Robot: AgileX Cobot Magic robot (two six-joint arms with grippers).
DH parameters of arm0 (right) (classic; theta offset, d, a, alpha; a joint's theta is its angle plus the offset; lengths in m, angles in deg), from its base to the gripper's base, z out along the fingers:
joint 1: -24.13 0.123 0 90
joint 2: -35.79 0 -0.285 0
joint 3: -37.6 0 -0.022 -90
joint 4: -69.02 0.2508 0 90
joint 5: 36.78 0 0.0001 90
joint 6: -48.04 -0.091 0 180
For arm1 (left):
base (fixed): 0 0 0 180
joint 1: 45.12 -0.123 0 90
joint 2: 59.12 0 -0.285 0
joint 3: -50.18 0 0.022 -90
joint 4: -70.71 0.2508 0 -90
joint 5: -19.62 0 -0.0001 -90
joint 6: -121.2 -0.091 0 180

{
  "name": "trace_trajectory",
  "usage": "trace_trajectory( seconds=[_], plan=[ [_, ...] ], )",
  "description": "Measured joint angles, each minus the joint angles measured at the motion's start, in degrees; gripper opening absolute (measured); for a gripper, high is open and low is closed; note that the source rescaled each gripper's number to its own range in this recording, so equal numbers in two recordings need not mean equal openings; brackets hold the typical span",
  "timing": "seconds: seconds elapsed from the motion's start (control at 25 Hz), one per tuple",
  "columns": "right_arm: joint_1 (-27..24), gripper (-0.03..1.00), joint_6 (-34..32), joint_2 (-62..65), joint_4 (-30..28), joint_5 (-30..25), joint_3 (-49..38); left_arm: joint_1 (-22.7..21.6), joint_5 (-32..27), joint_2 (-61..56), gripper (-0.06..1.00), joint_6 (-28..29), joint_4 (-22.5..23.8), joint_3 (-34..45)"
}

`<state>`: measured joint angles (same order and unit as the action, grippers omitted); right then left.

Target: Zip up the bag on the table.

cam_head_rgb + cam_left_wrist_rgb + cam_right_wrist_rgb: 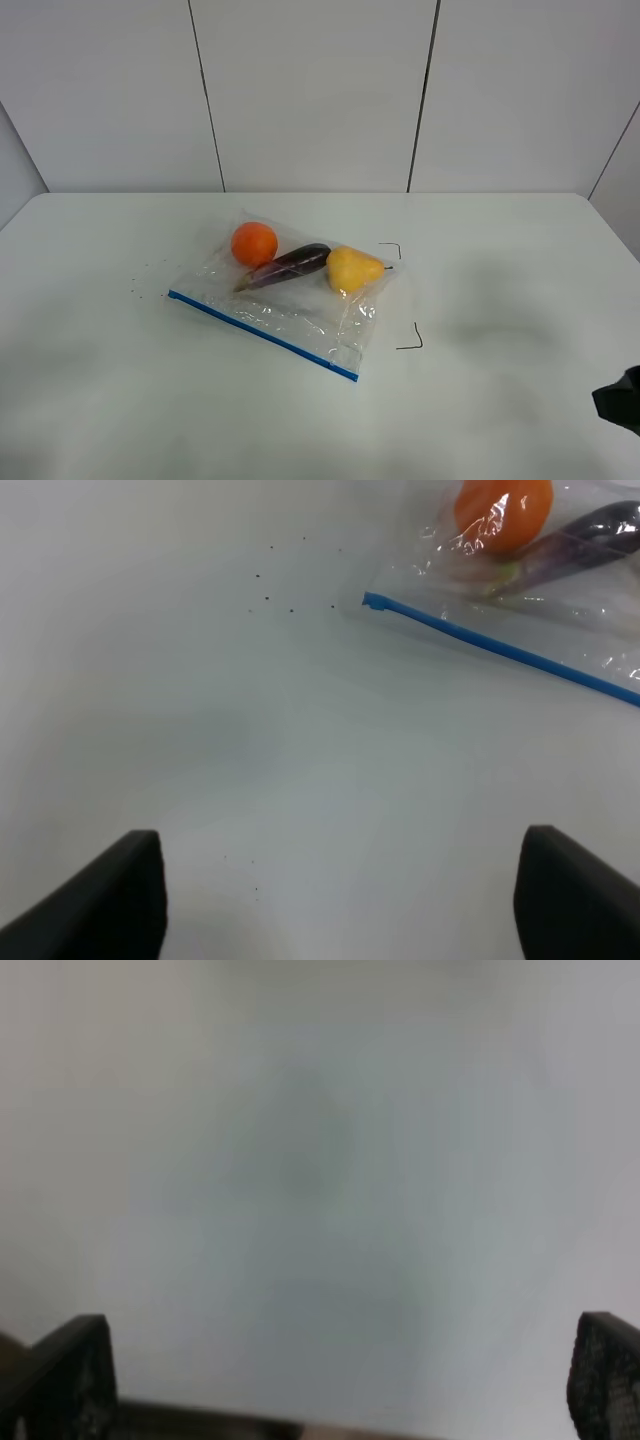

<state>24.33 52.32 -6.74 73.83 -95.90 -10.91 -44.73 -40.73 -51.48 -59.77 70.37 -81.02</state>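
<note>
The bag (285,295) lies flat on the white matte surface (500,400), a clear, crinkly plastic pouch whose film catches the light in small wrinkled highlights. Along its edge nearest the camera in the high view runs a thin, straight blue zipper strip (262,335), ending in a small squared tab (373,601) at the corner closest to the left pincer (340,900). Through the plastic show three pieces of produce in a row: a round, smooth orange (254,243), a long, dark purple eggplant (288,266) lying slantwise and touching the orange, and a plump yellow pear (350,268) with a short stem, just beside the eggplant's thick end.

The left pincer's two dark, blocky fingers (95,900) stand wide apart with only bare surface between them. The bag sits ahead of it and off to one side, well apart from the fingertips; a scatter of tiny dark specks (285,590) dots the surface near the zipper tab.

The right pincer (340,1380) is likewise spread wide, its rough black fingers (70,1375) at the edges of a blurred view of plain white surface; the bag is not visible from it. Thin black corner marks (410,340) are drawn on the surface just past the pear end of the bag.
</note>
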Motion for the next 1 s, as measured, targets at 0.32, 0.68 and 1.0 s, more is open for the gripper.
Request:
trace_trajectory(
  seconds=[0.32, 0.68, 1.0],
  plan=[
    [0.0, 1.0, -4.99, 22.01, -4.06, 0.29, -0.23, 0.0, 0.0, 0.0, 1.0, 0.0, 0.0, 0.0],
    [0.0, 1.0, -5.18, 33.66, -4.37, 0.29, -0.54, 0.0, 0.0, 0.0, 1.0, 0.0, 0.0, 0.0],
    [0.0, 1.0, -4.92, 34.95, -4.21, 0.29, -0.6, 0.0, 0.0, 0.0, 1.0, 0.0, 0.0, 0.0]
  ],
)
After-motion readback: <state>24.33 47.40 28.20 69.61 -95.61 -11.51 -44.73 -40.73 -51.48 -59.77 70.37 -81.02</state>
